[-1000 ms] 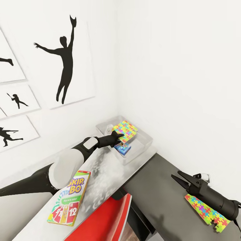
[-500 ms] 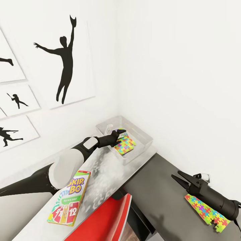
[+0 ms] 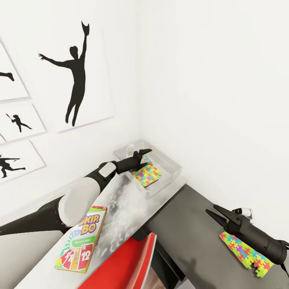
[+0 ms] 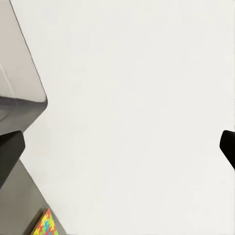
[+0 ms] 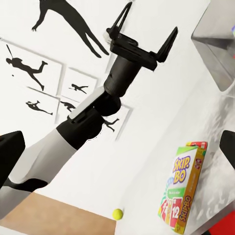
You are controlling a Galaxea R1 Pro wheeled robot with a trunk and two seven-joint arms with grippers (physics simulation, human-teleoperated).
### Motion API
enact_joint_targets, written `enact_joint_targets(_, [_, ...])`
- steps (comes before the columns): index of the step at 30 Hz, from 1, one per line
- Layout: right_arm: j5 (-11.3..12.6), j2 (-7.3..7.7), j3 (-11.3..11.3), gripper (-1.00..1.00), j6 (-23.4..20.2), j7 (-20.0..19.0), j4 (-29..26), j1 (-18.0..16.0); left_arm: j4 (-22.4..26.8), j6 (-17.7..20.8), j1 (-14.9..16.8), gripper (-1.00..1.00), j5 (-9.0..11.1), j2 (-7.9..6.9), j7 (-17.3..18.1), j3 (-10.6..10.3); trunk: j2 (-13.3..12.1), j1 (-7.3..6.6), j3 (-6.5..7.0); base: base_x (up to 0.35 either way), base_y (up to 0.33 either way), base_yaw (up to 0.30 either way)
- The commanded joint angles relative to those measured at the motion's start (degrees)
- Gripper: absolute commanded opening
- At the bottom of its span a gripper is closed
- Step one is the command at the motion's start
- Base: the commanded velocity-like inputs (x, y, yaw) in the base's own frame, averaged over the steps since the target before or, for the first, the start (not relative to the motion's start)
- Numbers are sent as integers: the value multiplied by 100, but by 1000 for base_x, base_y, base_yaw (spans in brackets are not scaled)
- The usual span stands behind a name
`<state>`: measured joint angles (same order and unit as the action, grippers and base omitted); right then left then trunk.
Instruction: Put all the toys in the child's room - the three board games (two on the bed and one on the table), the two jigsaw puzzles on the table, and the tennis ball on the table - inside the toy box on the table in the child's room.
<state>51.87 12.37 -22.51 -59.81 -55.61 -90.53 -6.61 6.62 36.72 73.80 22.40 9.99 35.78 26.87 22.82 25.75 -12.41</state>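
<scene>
SKIP-BO box [image 3: 80, 239] beside red chair [image 3: 126, 265]

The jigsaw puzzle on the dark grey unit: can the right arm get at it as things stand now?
Probably yes. The right gripper hangs open just above the jigsaw puzzle, which lies flat on the dark grey unit, nothing on top of it. The arm's own body partly covers it.

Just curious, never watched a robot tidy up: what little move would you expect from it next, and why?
Probably lifting the left hand up and out of the toy box. Its fingers are open and empty, and one jigsaw puzzle already lies inside, while the SKIP-BO box on the table awaits collection.
</scene>
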Motion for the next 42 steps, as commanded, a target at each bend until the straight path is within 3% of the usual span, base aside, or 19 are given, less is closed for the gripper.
enact_joint_targets(1, [-19,1,-3,100,-19,-27,0,-6,48,81,2,100,12,1,5,-4,10,4,-3,0,0,-93])
enact_joint_targets(8, [-22,8,-31,100,-19,-32,0,-7,670,785,-2,100,13,1,33,-21,10,4,58,0,0,-83])
enact_joint_targets(14, [-19,3,-130,100,-19,-32,0,-7,1405,1781,-95,100,17,1,333,-45,10,4,111,0,0,-27])
enact_joint_targets(16, [-19,3,-139,100,-19,-31,0,-7,1589,2042,-203,100,18,-194,554,-47,10,4,129,0,0,-6])
enact_joint_targets(17, [-21,3,-141,100,-19,-30,0,-7,1674,2149,-293,100,18,-404,728,-48,10,4,138,0,0,-3])
enact_joint_targets(18, [-21,1,-141,100,-19,-30,0,-7,1704,2189,-339,100,18,-523,826,-49,10,4,148,0,0,-3])
enact_joint_targets(19, [-22,-5,-141,100,-19,-29,0,-7,1746,2246,-442,100,18,-782,1043,-53,10,4,157,0,0,-2])
enact_joint_targets(20, [-21,-8,-140,100,-19,-29,0,-7,1760,2267,-504,100,18,-920,1161,-54,10,4,166,0,0,-1])
enact_joint_targets(23, [-23,-31,-138,100,-19,-27,0,-7,1811,2319,-1016,100,14,-1799,2006,-58,10,4,194,0,0,14])
enact_joint_targets(25, [-25,-38,-136,100,-19,-23,-1,-7,1822,2322,-1198,100,11,-2081,2324,-58,10,4,213,0,0,43])
enact_joint_targets(26, [-26,-42,-134,100,-19,-19,-1,-7,1830,2314,-1377,100,7,-2363,2630,-59,10,4,222,0,0,58])
enact_joint_targets(27, [-28,-44,-134,100,-19,-17,-1,-7,1832,2307,-1472,100,4,-2503,2768,-59,10,4,231,0,0,63])
enact_joint_targets(28, [-31,-46,-133,100,-19,-15,1,-7,1836,2280,-1679,100,-5,-2773,2998,-60,10,4,241,0,0,75])
enact_joint_targets(30, [-38,-49,-127,100,-19,-14,2,-7,1840,2226,-1906,100,-20,-3014,3165,-60,10,4,259,0,0,87])
enact_joint_targets(32, [-47,-59,-108,100,-19,-6,2,-7,1867,1988,-2361,100,-39,-3363,3350,-59,10,4,278,0,0,112])
enact_joint_targets(38, [-53,-61,-103,100,-19,41,0,-5,1910,1376,-3249,100,-50,-3769,3475,-49,10,4,319,0,0,116])
enact_joint_targets(42, [-54,-60,-121,100,-19,39,0,-6,1923,1256,-3486,100,-39,-3835,3495,-42,10,4,325,0,0,33])
